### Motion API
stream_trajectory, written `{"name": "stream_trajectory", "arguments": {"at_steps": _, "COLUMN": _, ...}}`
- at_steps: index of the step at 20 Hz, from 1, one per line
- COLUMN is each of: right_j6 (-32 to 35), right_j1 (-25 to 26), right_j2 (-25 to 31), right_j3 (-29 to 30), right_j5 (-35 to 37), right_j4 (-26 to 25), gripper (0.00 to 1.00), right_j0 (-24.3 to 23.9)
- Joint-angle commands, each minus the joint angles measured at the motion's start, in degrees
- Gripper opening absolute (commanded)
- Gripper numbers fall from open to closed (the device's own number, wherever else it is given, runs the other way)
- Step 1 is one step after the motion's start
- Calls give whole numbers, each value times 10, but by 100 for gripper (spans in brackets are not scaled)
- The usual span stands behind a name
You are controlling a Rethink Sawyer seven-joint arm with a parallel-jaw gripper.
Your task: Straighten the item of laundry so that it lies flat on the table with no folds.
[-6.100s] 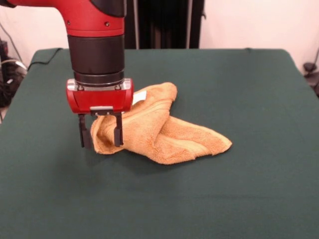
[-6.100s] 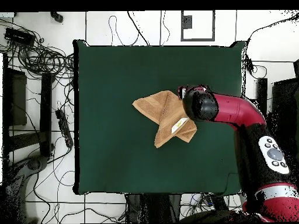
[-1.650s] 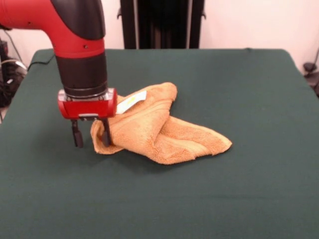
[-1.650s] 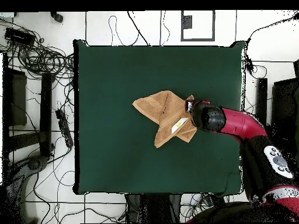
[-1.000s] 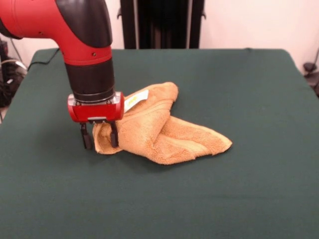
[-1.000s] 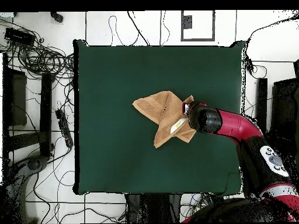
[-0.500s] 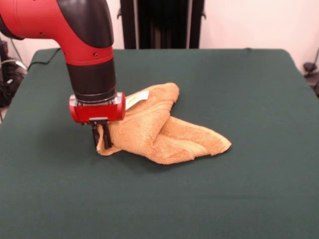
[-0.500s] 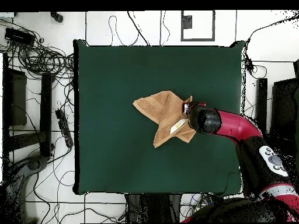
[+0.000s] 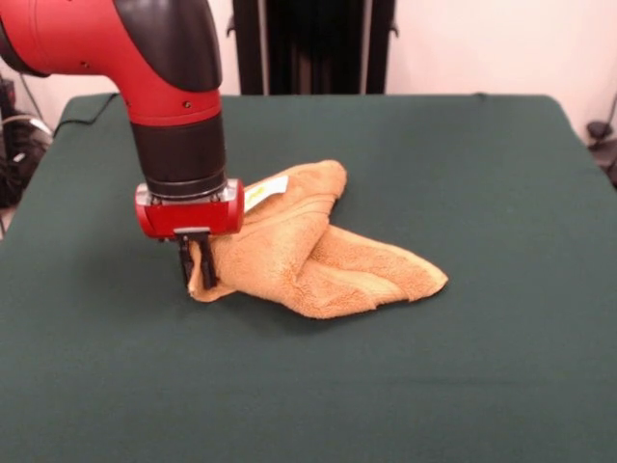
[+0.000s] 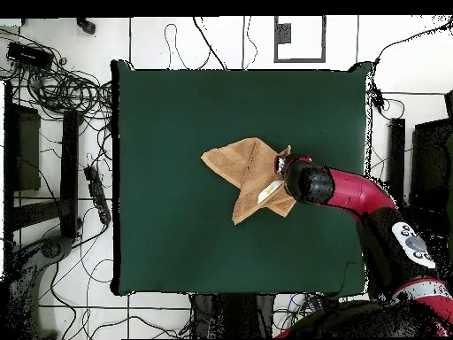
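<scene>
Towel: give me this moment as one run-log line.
claw: shut on towel corner | towel: crumpled, folded over itself | label: showing on top | table: towel near centre

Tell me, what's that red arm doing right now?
Gripper fingers shut on towel corner. Towel bunched, folded, not flat on green table. Nothing in the way.

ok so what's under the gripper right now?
The gripper has its jaws shut on the towel at its bunched corner, on the table. The white label lies beside it. In the overhead view the arm hides the pinch.
</scene>
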Motion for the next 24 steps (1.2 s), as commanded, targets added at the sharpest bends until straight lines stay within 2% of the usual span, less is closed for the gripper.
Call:
{"name": "stream_trajectory", "arguments": {"at_steps": 1, "right_j6": 35, "right_j1": 33, "right_j2": 48, "right_j3": 55, "right_j5": -16, "right_j4": -13, "gripper": 0, "right_j0": 22}}
{"name": "stream_trajectory", "arguments": {"at_steps": 8, "right_j6": 36, "right_j1": 5, "right_j2": 67, "right_j3": 80, "right_j5": -13, "right_j4": -7, "gripper": 0, "right_j0": 30}}
{"name": "stream_trajectory", "arguments": {"at_steps": 16, "right_j6": 55, "right_j1": -8, "right_j2": 54, "right_j3": 85, "right_j5": 10, "right_j4": 10, "gripper": 0, "right_j0": 43}}
{"name": "stream_trajectory", "arguments": {"at_steps": 24, "right_j6": 65, "right_j1": -34, "right_j2": 56, "right_j3": 125, "right_j5": 8, "right_j4": 16, "gripper": 0, "right_j0": 42}}
